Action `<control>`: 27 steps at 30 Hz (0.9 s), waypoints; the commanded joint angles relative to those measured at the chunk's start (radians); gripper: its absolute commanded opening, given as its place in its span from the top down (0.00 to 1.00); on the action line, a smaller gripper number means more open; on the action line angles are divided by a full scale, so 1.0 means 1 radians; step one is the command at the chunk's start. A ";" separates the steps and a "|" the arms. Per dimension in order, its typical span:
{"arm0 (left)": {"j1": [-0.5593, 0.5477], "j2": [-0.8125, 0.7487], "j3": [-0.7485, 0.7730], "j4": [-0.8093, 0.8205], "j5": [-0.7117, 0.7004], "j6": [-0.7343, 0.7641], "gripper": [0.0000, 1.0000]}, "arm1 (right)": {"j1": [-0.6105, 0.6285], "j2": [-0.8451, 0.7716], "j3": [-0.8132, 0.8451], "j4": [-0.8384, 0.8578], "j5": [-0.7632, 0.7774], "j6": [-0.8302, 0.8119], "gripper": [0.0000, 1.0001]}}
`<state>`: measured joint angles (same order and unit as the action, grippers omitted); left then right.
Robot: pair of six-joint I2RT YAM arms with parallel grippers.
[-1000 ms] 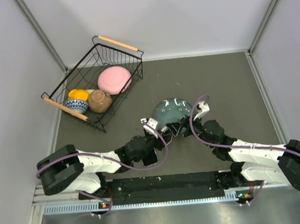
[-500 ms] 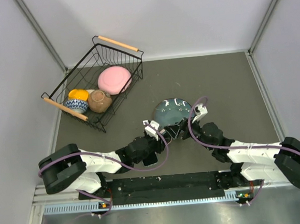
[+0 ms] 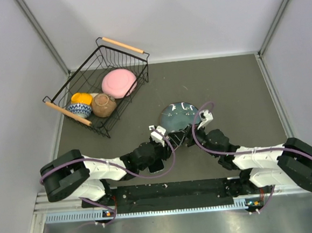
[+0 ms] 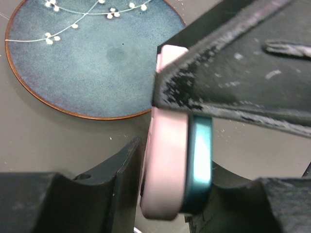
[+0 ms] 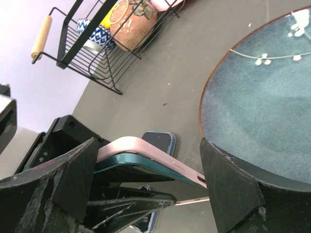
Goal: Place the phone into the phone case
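At bottom centre, the left pincer [image 4: 176, 167] is clamped on the pink and teal phone [image 4: 200, 150] case. The right pincer [image 5: 147, 143] stands wide around it; if it grips, I cannot tell.

The teal side of the case is lying flush against the pink side [image 4: 165, 165], both edge-on, off the table, at the plate's [image 4: 73, 58] 6 o'clock.

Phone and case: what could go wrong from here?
1. The phone lies on the table, apart from the case, so it is not seated yet. An off-centre squeeze may later wedge it crooked.
2. The left gripper seems to pinch the case near one end only. A push from the right gripper might lever it out.
3. The plate lies close by, so a drop may strike it.
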<state>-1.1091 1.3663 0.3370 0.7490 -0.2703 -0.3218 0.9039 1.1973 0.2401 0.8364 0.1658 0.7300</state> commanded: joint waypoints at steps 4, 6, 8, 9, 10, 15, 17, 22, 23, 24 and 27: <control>-0.003 -0.035 -0.013 0.007 -0.010 -0.013 0.58 | 0.027 0.044 -0.110 -0.168 0.077 -0.040 0.18; -0.003 -0.036 -0.015 0.006 -0.007 -0.016 0.57 | 0.041 0.047 -0.119 -0.160 0.090 -0.035 0.18; -0.005 -0.035 -0.019 0.009 -0.003 -0.020 0.57 | 0.058 0.073 -0.122 -0.148 0.103 -0.035 0.18; -0.003 -0.035 -0.021 0.013 0.000 -0.020 0.56 | 0.062 0.088 -0.128 -0.126 0.101 -0.034 0.18; -0.003 -0.038 -0.024 0.019 0.005 -0.023 0.55 | 0.069 0.105 -0.137 -0.090 0.098 -0.024 0.18; -0.003 -0.049 -0.032 0.027 0.020 -0.028 0.52 | 0.084 0.221 -0.137 -0.007 0.106 0.006 0.18; -0.005 -0.055 -0.039 0.024 0.016 -0.028 0.52 | 0.089 0.246 -0.140 0.013 0.106 0.012 0.19; -0.003 -0.070 -0.044 0.023 0.008 -0.023 0.52 | 0.090 0.256 -0.157 0.046 0.116 0.019 0.19; -0.003 -0.070 -0.041 0.023 0.008 -0.022 0.52 | 0.090 0.248 -0.156 0.038 0.120 0.019 0.19; -0.003 -0.070 -0.039 0.021 0.006 -0.022 0.53 | 0.090 0.242 -0.157 0.032 0.123 0.019 0.19; -0.003 -0.069 -0.036 0.009 -0.007 -0.036 0.55 | 0.090 0.217 -0.165 0.029 0.124 0.022 0.19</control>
<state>-1.1118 1.3201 0.3027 0.7319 -0.2615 -0.3435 0.9756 1.3819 0.1505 1.1954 0.2802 0.8349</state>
